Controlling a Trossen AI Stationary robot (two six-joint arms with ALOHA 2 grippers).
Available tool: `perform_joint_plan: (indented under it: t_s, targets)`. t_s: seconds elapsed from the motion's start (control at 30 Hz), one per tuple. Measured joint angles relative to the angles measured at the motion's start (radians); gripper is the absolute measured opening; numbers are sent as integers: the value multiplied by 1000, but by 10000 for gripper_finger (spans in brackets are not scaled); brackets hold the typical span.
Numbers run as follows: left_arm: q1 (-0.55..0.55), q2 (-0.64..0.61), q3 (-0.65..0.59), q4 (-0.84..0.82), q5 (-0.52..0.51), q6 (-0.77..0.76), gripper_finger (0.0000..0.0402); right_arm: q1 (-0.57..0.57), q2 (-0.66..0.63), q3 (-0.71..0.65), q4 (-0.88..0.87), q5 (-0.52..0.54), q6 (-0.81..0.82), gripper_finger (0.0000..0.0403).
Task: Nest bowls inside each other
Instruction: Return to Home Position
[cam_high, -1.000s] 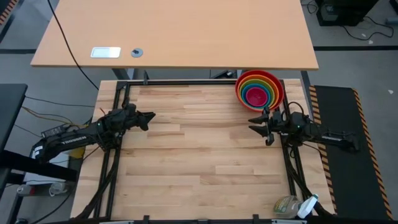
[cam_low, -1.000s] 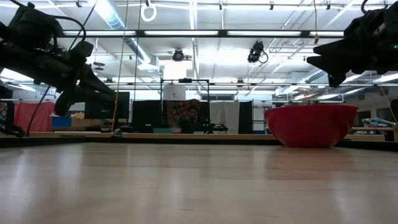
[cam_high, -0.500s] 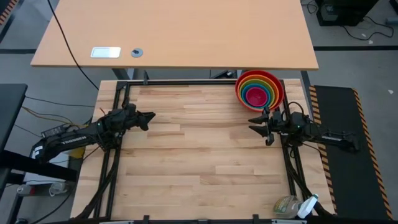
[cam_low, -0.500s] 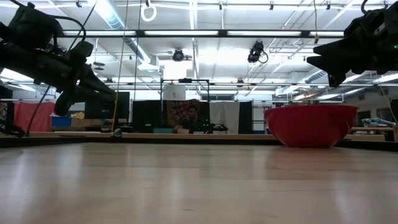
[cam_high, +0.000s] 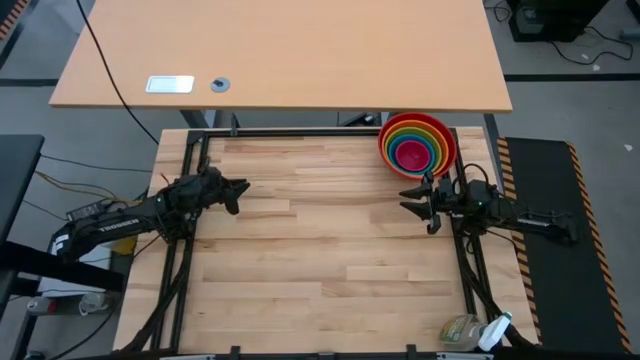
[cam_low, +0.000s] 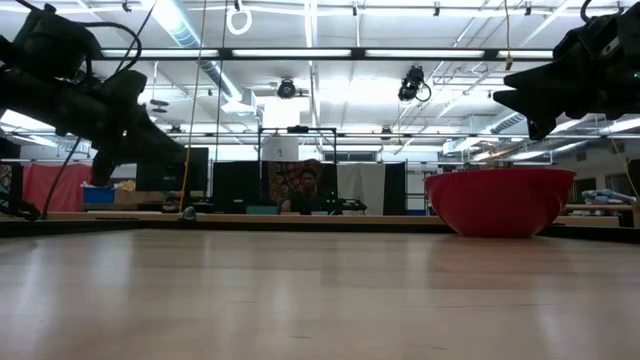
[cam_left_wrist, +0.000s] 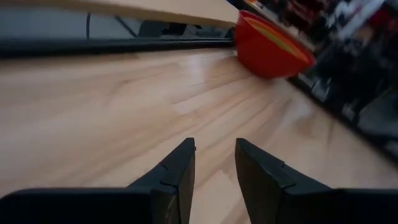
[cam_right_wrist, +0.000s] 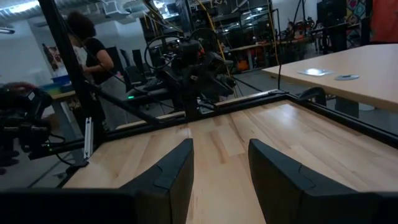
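The bowls (cam_high: 417, 143) sit nested in one stack at the table's far right corner. The red bowl (cam_low: 500, 200) is outermost, with orange, green, blue and pink rings inside it. The red bowl (cam_left_wrist: 267, 50) rests on its base on the wood. My left gripper (cam_high: 238, 188) hovers over the table's left edge, open and holding nothing (cam_left_wrist: 214, 143). My right gripper (cam_high: 408, 195) hovers at the right edge just near of the stack, open and holding nothing (cam_right_wrist: 221, 144). Neither gripper touches a bowl.
Black frame rails (cam_high: 300, 132) run along the table's far edge and sides. A tan desk (cam_high: 280, 50) stands behind the table with a white device (cam_high: 169, 84) on it. A plastic bottle (cam_high: 470, 330) lies at the near right corner. A person (cam_right_wrist: 87, 50) stands in the room beyond.
My left gripper has rolled a little about its own pointing line while staying in place above the left edge. Nothing else has moved.
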Motion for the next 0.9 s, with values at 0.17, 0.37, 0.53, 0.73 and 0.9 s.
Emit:
perform_joint_plan:
  t_s: [0.17, 0.37, 0.53, 0.73, 0.9]
  targets:
    - [0, -2, 0, 0, 0, 299, 117, 0, 0, 0, 0, 0, 0, 160]
    - [-6, -71, 0, -3, 0, 456, 117, 0, 0, 0, 0, 0, 0, 160]
    - [-5, -138, 0, 7, 0, 456, 117, 0, 0, 0, 0, 0, 0, 160]
    - [-5, -137, 0, 7, 0, 456, 117, 0, 0, 0, 0, 0, 0, 160]
    - [-5, -137, 0, 8, 0, 456, 117, 0, 0, 0, 0, 0, 0, 160]
